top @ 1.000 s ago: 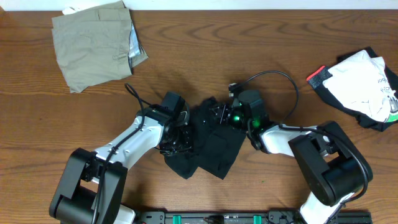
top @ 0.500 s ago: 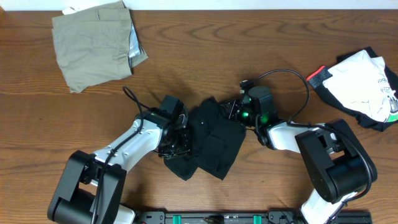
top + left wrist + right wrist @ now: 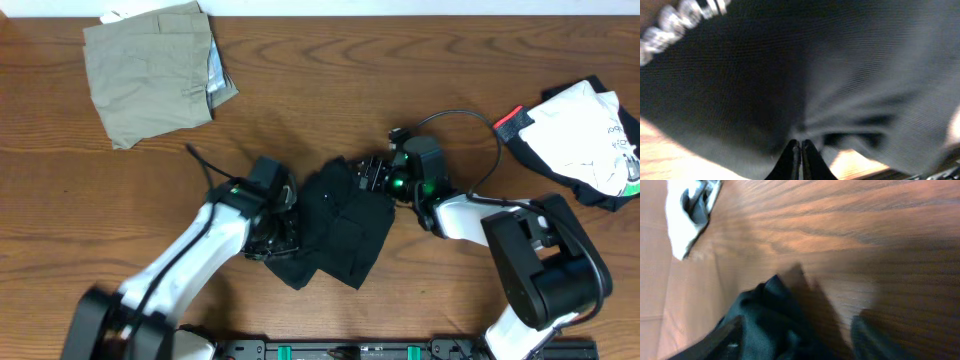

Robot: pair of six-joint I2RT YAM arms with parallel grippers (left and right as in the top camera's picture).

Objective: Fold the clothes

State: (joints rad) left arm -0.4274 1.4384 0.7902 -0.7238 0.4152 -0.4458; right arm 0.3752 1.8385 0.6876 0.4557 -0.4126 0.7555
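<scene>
Left gripper [image 3: 801,146] shut on nothing, above black T-shirt [image 3: 345,220]; right gripper [image 3: 799,339] wide apart, nothing clamped

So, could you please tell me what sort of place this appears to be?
Probably a robotics lab bench for clothes-folding trials: a wooden table, a left arm and right arm at a crumpled black T-shirt, with a khaki folded piece and white printed top lying apart.

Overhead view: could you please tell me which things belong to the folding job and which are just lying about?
For folding: black T-shirt.
Lying by, untouched: khaki folded piece; white printed top; black garment with red-white trim.
</scene>
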